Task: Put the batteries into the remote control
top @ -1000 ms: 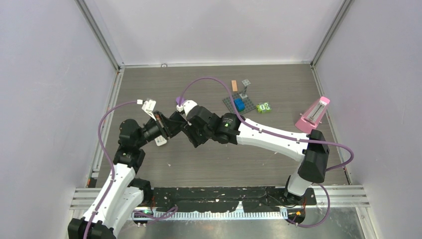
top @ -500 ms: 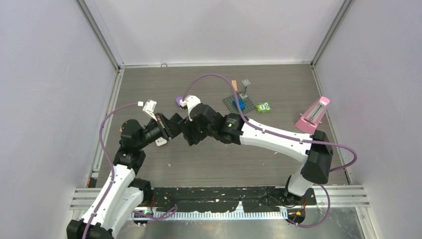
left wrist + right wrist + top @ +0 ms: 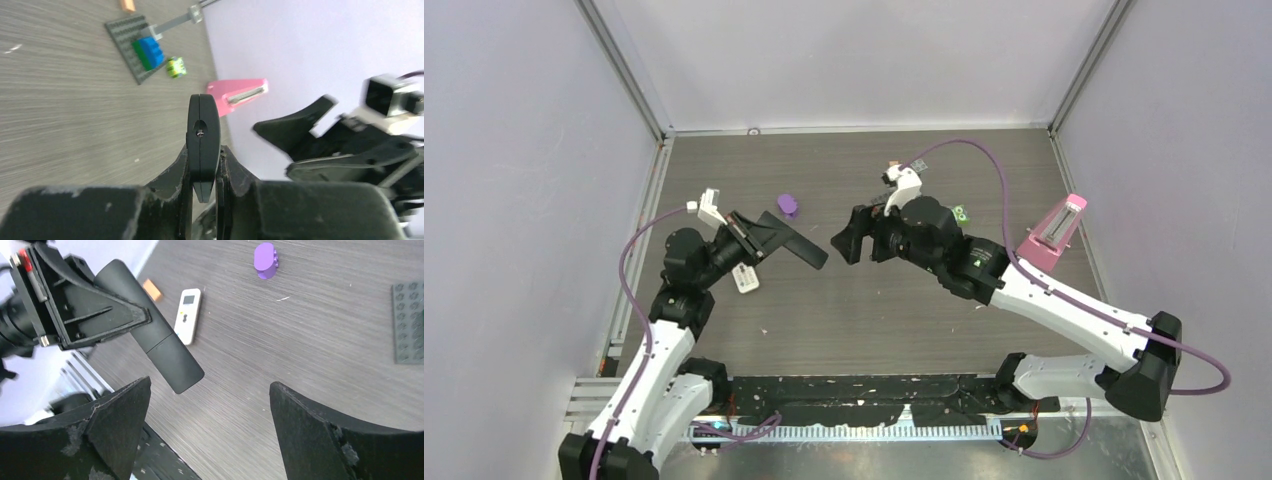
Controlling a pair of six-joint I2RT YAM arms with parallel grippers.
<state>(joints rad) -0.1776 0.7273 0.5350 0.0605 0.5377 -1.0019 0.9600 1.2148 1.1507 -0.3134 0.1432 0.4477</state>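
A long black remote control (image 3: 789, 242) is clamped by its end between the fingers of my left gripper (image 3: 754, 232) and held above the table, pointing right. In the left wrist view the remote (image 3: 203, 130) stands edge-on between my shut jaws (image 3: 204, 155). In the right wrist view it (image 3: 150, 330) sticks out toward me. My right gripper (image 3: 852, 243) is open and empty (image 3: 210, 390), a short way right of the remote's free end. I see no batteries that I can name. A small orange piece (image 3: 152, 290) lies beyond the remote.
A small white remote (image 3: 745, 279) lies on the table under my left arm. A purple block (image 3: 788, 205) sits behind it. A grey brick plate (image 3: 135, 47), a green piece (image 3: 961, 212) and a pink metronome (image 3: 1054, 230) stand at the right.
My right arm has pulled back to the right, away from the left gripper, and its jaws now stand open. My left gripper has turned the black remote into plain view.
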